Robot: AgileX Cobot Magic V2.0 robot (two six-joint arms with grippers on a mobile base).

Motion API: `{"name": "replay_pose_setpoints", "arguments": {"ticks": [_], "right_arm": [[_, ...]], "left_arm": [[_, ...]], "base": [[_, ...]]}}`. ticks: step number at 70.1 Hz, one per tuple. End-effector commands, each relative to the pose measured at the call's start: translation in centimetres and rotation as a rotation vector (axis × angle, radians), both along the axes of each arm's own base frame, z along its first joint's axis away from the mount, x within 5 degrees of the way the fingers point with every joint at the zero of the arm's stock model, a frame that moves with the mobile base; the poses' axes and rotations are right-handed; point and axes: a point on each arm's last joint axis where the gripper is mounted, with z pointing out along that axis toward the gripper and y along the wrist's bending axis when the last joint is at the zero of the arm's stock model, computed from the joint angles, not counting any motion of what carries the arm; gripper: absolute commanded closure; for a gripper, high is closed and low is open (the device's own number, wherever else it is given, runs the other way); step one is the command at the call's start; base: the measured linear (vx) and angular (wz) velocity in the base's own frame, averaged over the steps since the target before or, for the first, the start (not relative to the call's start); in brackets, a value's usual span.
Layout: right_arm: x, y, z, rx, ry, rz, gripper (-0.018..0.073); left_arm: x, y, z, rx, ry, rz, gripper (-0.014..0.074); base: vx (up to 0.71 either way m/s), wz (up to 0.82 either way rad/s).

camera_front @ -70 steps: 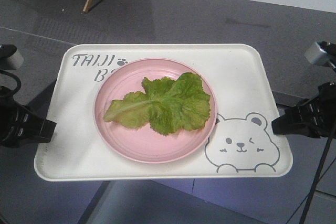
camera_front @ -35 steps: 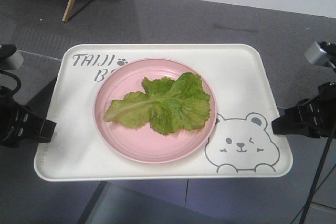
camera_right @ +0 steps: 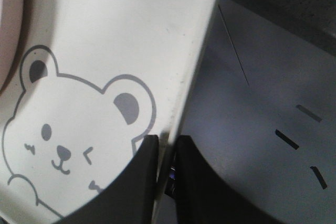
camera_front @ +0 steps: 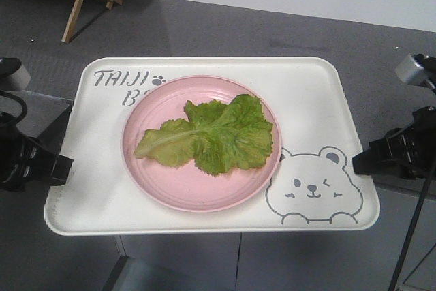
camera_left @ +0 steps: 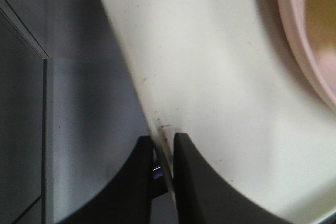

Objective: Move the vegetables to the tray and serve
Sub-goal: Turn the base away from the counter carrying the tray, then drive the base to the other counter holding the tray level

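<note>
the left gripper [camera_left: 164, 139] is clamped on the left rim of the tray [camera_left: 226, 66], with the thin edge pinched between its two dark fingers [camera_left: 197, 182]. the right gripper [camera_right: 168, 139] is closed the same way on the right rim. in the front-facing view both arms are held out at the sides, with the wrists turned inward and roughly level.

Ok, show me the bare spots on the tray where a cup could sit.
Widest: far right corner of the tray, between pink plate, rim and bear drawing. Smaller: near left corner. Crowded: the centre under lettuce, and side rims pinched by left fingers and right fingers.
</note>
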Motion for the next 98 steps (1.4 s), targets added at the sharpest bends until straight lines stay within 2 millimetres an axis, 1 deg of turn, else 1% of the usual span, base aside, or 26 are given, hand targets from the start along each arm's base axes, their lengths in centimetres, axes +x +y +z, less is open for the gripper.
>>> {"name": "replay_pose_setpoints", "arguments": {"ticks": [1, 51, 98], "right_arm": [[-0.58, 1.05, 1.9, 0.096, -0.061, 0.059, 0.0562], [-0.58, 1.05, 1.9, 0.096, -0.061, 0.059, 0.0562], [-0.59, 1.06, 1.9, 0.096, -0.06, 0.059, 0.0562]], "left_arm": [[-0.2, -0.91, 1.95, -0.109, -0.09, -0.019, 0.0603], [-0.2, -0.91, 1.95, -0.109, -0.09, -0.019, 0.0603], [-0.2, -0.92, 1.95, -0.11, -0.09, -0.019, 0.0603]], "base": [[0.12, -0.09], [0.09, -0.08], [0.04, 0.02]]}}
